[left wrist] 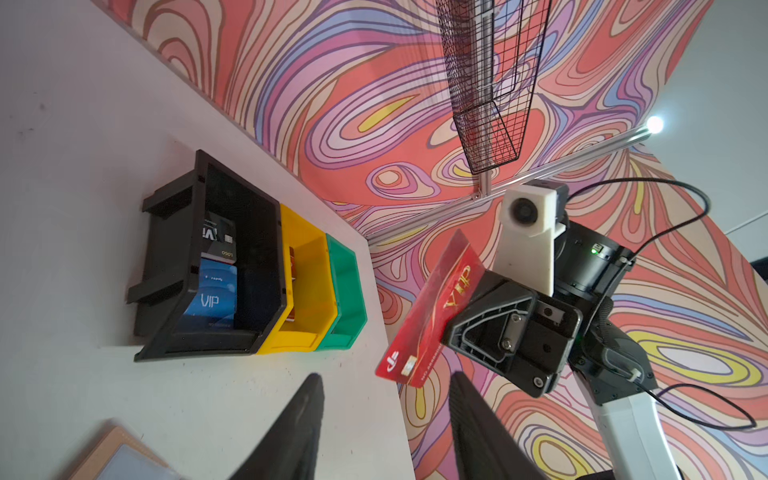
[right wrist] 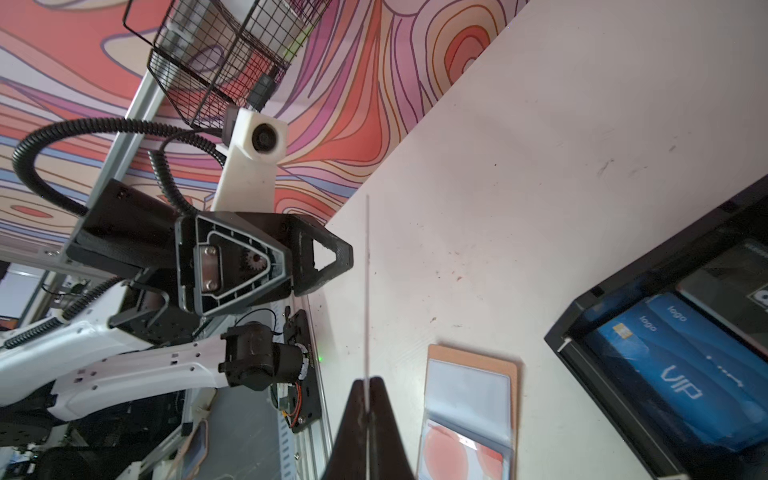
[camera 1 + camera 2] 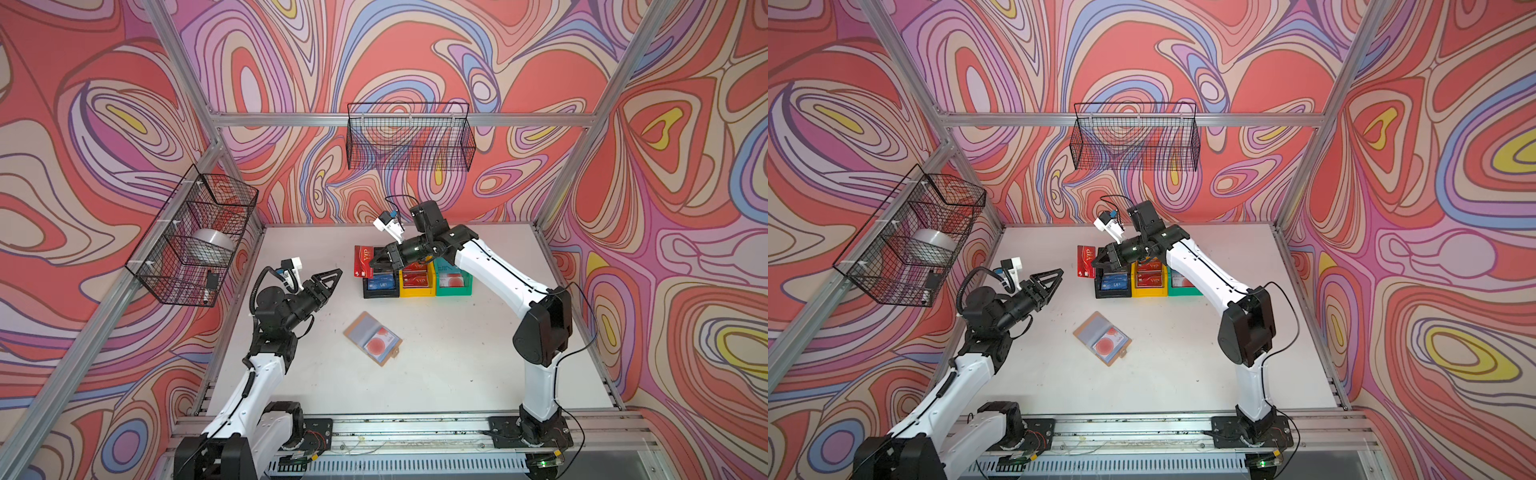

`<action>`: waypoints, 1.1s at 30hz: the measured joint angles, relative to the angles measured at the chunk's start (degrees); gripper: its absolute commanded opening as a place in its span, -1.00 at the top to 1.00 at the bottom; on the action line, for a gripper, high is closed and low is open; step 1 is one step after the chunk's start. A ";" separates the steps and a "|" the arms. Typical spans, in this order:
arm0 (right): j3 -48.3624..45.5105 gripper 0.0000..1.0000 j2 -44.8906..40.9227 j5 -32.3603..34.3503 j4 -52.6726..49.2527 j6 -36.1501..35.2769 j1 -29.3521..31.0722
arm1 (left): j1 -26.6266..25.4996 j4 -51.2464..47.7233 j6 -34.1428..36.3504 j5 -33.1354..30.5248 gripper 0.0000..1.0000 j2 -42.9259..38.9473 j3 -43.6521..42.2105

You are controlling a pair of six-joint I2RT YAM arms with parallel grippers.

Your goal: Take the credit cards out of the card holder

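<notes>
The tan card holder [image 3: 372,338] [image 3: 1102,338] lies open on the table, and a pale credit card with a red circle [image 3: 378,345] [image 2: 457,449] sits in one of its clear sleeves. My right gripper [image 3: 376,262] [image 2: 368,380] is shut on a red "VIP" credit card [image 3: 363,261] [image 1: 432,316], held in the air just left of the black bin. That card shows edge-on in the right wrist view. My left gripper [image 3: 338,272] [image 1: 385,375] hovers open and empty to the left of the card, above the table.
Black [image 3: 380,295], yellow [image 3: 417,293] and green [image 3: 455,291] bins stand in a row at the back. Blue cards [image 1: 214,291] lie in the black bin and red cards in the yellow one. Wire baskets hang on the back wall [image 3: 409,137] and left wall [image 3: 195,237].
</notes>
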 measured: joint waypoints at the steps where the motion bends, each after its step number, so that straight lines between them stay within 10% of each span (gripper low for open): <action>1: -0.76 1.00 -0.07 -0.66 1.86 1.49 0.00 | -0.66 1.70 -0.13 -0.37 -0.02 0.94 -0.02; 33: -4.37 1.00 0.02 -8.02 21.29 15.37 0.39 | -6.88 23.50 -1.88 -6.45 0.21 9.60 -1.73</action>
